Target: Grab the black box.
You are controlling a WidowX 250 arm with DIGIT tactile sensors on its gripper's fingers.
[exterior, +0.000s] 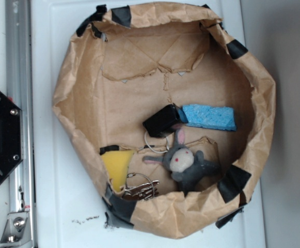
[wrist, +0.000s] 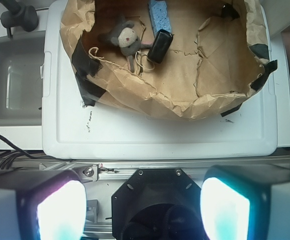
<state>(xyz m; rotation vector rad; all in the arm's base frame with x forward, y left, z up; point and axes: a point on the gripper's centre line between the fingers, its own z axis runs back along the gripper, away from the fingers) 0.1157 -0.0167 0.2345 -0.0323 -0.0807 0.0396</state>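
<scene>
Inside the crumpled brown paper bag point(exterior: 88, 103) on the white desk point(exterior: 62, 206), the small matte black rectangular box point(exterior: 162, 121) lies near the middle, touching the end of the blue rectangular sponge point(exterior: 210, 117) and just beside the grey plush mouse point(exterior: 186, 164). Seen from the wrist, the hand point(wrist: 144, 205) hangs released, fingers point(wrist: 60, 212) spread wide, well apart from the box, off the desk's near edge.

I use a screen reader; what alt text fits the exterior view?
A crumpled brown paper bin on a white table holds a black box touching a blue sponge, with a grey plush, yellow sponge and metal clip nearer the rim.
</scene>
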